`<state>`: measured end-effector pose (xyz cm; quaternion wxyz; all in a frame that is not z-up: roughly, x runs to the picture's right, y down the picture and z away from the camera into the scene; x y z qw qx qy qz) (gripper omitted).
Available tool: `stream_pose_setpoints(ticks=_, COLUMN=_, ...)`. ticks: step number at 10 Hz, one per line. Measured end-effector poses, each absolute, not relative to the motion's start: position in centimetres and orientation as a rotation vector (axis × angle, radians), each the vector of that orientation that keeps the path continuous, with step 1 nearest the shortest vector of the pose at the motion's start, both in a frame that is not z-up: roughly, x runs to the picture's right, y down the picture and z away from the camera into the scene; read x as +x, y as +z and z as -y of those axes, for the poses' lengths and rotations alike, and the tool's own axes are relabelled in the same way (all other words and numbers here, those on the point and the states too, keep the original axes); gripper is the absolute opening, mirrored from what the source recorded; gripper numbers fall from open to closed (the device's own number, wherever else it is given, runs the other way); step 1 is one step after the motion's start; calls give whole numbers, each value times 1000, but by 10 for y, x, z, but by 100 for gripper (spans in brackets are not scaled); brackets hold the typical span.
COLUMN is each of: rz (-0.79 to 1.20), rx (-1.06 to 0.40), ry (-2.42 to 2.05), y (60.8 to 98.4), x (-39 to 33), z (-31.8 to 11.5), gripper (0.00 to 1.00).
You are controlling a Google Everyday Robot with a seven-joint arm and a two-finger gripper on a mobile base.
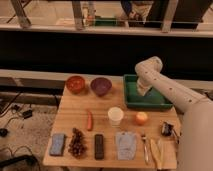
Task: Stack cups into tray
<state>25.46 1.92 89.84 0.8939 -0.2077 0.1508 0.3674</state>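
Observation:
A cream-white cup (115, 116) stands upright on the wooden table (75, 112), in front of the middle. The dark green tray (131, 100) sits at the table's back right. My white arm reaches in from the right and bends down over the tray. My gripper (142, 90) hangs well above the tray's floor near its left half, shut. The arm's wrist hides whatever lies under the gripper, so I cannot tell if it holds anything.
A red-orange bowl (76, 84) and a purple bowl (101, 86) stand at the back left. An orange (141, 118), a carrot-like stick (90, 119), a blue sponge (57, 144), grapes (77, 142), a dark bar (99, 146), a grey cloth (126, 145) and cutlery (146, 149) lie along the front.

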Motion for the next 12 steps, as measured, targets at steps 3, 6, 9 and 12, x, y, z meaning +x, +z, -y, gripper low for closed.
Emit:
stream_pose_setpoints(ticks=3, rz=-298, rx=-458, ry=810, y=901, x=259, z=-16, gripper=2)
stream_pose_setpoints(ticks=6, rz=-285, rx=-483, ry=861, y=901, x=265, z=-12, gripper=2)
stream_pose_setpoints(ticks=9, rz=-282, rx=-494, ry=875, y=904, x=269, z=-11, gripper=2)
stream_pose_setpoints(ticks=12, rz=-254, rx=-483, ry=810, y=914, x=263, z=-10, gripper=2)
